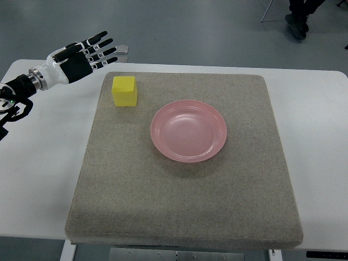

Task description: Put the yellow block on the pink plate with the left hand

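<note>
A yellow block [124, 91] sits on the grey mat [185, 196] near its far left corner. A pink plate [188, 130] lies empty on the mat, to the right of the block and a little nearer. My left hand [89, 51] is above the far left of the table, up and to the left of the block, apart from it. Its fingers are spread straight and hold nothing. My right hand is not in view.
The mat lies on a white table [43, 163]. A person's shoes [298, 22] and a chair leg show on the floor beyond the table at the far right.
</note>
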Available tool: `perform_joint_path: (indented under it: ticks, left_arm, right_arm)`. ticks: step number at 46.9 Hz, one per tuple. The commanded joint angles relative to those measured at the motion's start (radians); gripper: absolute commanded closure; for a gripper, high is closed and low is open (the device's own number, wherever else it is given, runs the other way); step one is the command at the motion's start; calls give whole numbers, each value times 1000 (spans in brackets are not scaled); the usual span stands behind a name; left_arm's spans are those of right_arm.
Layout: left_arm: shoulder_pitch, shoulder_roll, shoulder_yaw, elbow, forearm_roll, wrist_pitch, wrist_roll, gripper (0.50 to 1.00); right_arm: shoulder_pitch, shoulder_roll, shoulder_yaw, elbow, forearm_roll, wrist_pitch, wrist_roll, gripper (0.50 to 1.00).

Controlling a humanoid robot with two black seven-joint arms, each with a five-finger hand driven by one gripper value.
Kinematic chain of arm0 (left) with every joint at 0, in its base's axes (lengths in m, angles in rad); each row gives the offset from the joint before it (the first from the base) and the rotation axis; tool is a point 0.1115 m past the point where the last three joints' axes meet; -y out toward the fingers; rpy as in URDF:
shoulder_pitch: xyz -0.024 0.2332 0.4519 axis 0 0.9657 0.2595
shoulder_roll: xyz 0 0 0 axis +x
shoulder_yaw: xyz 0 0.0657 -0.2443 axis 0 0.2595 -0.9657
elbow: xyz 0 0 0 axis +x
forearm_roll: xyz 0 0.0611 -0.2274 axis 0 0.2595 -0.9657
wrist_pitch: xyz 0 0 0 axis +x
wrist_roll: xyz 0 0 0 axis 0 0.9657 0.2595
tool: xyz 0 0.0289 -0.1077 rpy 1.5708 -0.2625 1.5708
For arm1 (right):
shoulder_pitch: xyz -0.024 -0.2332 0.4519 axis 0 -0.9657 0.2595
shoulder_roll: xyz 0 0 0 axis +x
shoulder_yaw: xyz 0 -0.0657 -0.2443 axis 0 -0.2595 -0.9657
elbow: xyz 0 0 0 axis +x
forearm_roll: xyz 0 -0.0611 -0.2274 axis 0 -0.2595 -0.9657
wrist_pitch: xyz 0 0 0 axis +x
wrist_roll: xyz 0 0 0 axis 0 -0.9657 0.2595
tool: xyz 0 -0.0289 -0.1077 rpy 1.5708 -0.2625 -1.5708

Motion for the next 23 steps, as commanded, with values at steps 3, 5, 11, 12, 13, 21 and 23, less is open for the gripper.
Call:
perform_joint_path:
  ticks: [3,5,11,12,13,21,23]
  left_arm:
    - [0,-1,0,1,1,0,1,506]
    - [0,-3,0,1,2,0,1,506]
    - [0,-4,-2,1,0,0,-10,506]
    - [-1,-6,-2,1,0,0,-12,506]
    - [-1,-6,-2,1,0,0,-12,506]
    - [-14,-11,0,0,-2,0,-16,506]
    - [-15,-12,0,0,-8,0,-18,506]
  right_arm:
    - [0,0,1,0,0,0,0,576]
    - [0,0,-1,0,0,0,0,576]
    - [0,0,-1,0,0,0,0,576]
    - [0,0,-1,0,0,0,0,576]
    - [0,0,-1,0,0,0,0,576]
    - [0,0,-1,0,0,0,0,576]
    - [0,0,-1,0,0,0,0,576]
